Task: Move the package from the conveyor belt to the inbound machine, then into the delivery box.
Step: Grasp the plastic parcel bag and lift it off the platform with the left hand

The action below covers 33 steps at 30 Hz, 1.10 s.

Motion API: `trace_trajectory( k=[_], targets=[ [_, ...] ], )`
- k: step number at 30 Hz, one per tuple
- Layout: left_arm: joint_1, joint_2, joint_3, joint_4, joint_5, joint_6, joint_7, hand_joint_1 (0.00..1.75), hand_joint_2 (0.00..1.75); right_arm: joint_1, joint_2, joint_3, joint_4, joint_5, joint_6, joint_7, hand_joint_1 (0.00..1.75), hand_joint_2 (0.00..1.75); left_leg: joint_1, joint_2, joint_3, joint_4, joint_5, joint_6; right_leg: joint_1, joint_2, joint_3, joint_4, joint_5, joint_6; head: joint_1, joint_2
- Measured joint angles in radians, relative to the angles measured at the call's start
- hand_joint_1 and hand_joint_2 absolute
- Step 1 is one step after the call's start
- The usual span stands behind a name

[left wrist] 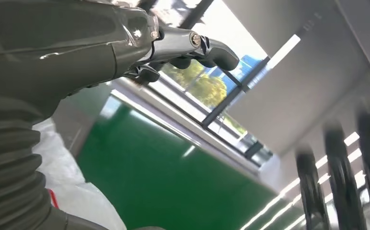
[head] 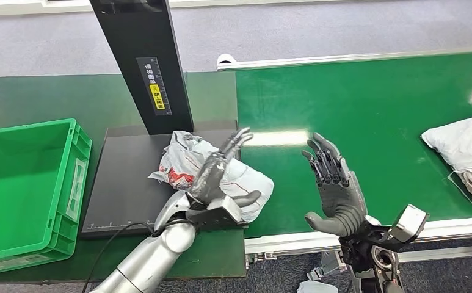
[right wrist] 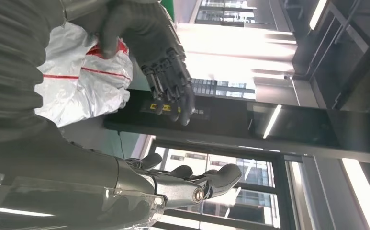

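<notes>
A crumpled white package [head: 251, 183] with red marks lies on the right edge of the inbound machine's black platform [head: 129, 183], partly overhanging the green conveyor belt [head: 367, 104]. My left hand [head: 215, 177] lies over the package's near side, fingers stretched out and apart, gripping nothing. The package [left wrist: 72, 191] shows white beside my left hand [left wrist: 53, 62] in the left wrist view. My right hand [head: 334, 183] hovers over the belt to the right of the package, palm toward it, fingers spread and apart from it. In the right wrist view the package [right wrist: 82, 81] lies behind my left hand [right wrist: 159, 52].
The machine's black column [head: 145, 61] rises behind the platform. A green delivery box [head: 80, 165] stands left of the platform. A second white package [head: 465, 146] lies on the belt at the far right. The belt's metal front rail [head: 453, 229] runs below my right hand.
</notes>
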Motion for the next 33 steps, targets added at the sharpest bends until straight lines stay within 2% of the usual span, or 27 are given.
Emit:
trace_trajectory(
  k=[2,5,7,11,18,19,22,23,28,33],
  targets=[
    [-0.027,-0.01,-0.052,0.021,-0.107,-0.022,0.031,0.0,1.75,0.0,0.005,-0.012,0.0,0.086,-0.086,0.006,0.0,1.75,0.0,0.0,0.0,0.0,0.0,0.0,0.0,0.0,0.0,0.0,0.0,0.0,0.0,0.0],
    [-0.064,-0.03,-0.131,0.049,-0.244,-0.11,0.107,0.0,1.75,-0.001,0.02,-0.035,0.007,0.277,-0.336,0.025,0.0,1.75,0.0,0.0,0.0,0.0,0.0,0.0,0.0,0.0,0.0,0.0,0.0,0.0,0.0,0.0],
    [-0.093,-0.047,-0.177,0.079,-0.303,-0.183,0.159,0.0,1.75,-0.003,0.032,-0.053,0.016,0.309,-0.413,0.038,0.0,1.75,0.0,0.0,0.0,0.0,0.0,0.0,0.0,0.0,0.0,0.0,0.0,0.0,0.0,0.0],
    [-0.144,-0.09,-0.234,0.184,-0.348,-0.287,0.224,0.0,1.75,-0.002,0.057,-0.093,0.031,0.318,-0.427,0.053,0.0,1.75,0.0,0.0,0.0,0.0,0.0,0.0,0.0,0.0,0.0,0.0,0.0,0.0,0.0,0.0],
    [-0.184,-0.121,-0.259,0.363,-0.357,-0.373,0.29,0.0,1.75,-0.003,0.082,-0.137,0.056,0.316,-0.416,0.051,0.0,1.75,0.0,0.0,0.0,0.0,0.0,0.0,0.0,0.0,0.0,0.0,0.0,0.0,0.0,0.0],
    [-0.187,-0.124,-0.259,0.38,-0.356,-0.381,0.298,0.37,1.75,-0.004,0.084,-0.14,0.06,0.316,-0.416,0.05,0.0,1.75,0.0,0.0,0.0,0.0,0.0,0.0,0.0,0.0,0.0,0.0,0.0,0.0,0.0,0.0],
    [-0.195,-0.132,-0.259,0.418,-0.351,-0.395,0.32,1.66,1.75,-0.004,0.09,-0.146,0.07,0.314,-0.417,0.046,0.0,1.75,0.0,0.0,0.0,0.0,0.0,0.0,0.0,0.0,0.0,0.0,0.0,0.0,0.0,0.0],
    [-0.197,-0.133,-0.259,0.427,-0.35,-0.397,0.328,1.73,1.75,-0.004,0.092,-0.148,0.072,0.311,-0.418,0.044,0.0,1.75,0.0,0.0,-0.001,0.0,0.0,0.0,0.0,0.0,0.0,0.0,0.0,0.0,0.0,0.0],
    [-0.2,-0.135,-0.252,0.448,-0.341,-0.368,0.361,1.72,1.75,0.0,0.101,-0.157,0.078,0.297,-0.417,0.038,0.0,1.75,0.0,0.0,-0.001,0.0,0.0,0.0,0.0,0.0,0.0,0.0,0.0,0.0,0.0,0.0],
    [-0.198,-0.133,-0.234,0.44,-0.364,-0.257,0.391,1.75,1.75,0.014,0.112,-0.169,0.072,0.293,-0.414,0.039,0.0,1.75,0.0,0.0,0.0,0.0,0.0,0.0,0.0,0.0,0.0,0.0,0.0,0.0,0.0,0.0]
  ],
)
